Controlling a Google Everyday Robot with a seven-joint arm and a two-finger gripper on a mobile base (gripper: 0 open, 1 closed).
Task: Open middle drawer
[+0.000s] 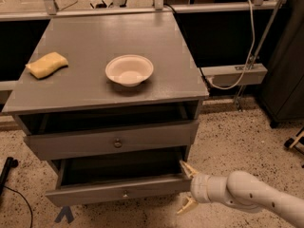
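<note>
The middle drawer [95, 194] is the low grey front with a small round knob [125, 193]. It stands pulled out, and its dark inside shows above the front. My gripper [186, 186] is at the drawer's right front corner, on the end of a white arm [247, 196] that comes in from the lower right. It is open: one tan fingertip [186, 167] is above the corner and the other is below it. Nothing is held between them.
Above it, the taller grey drawer [71, 144] with the bigger knob is slightly out. On the cabinet top [85, 46] lie a white bowl [129, 70] and a yellow sponge [46, 64]. Speckled floor lies to the right, and a cable and a rail run behind.
</note>
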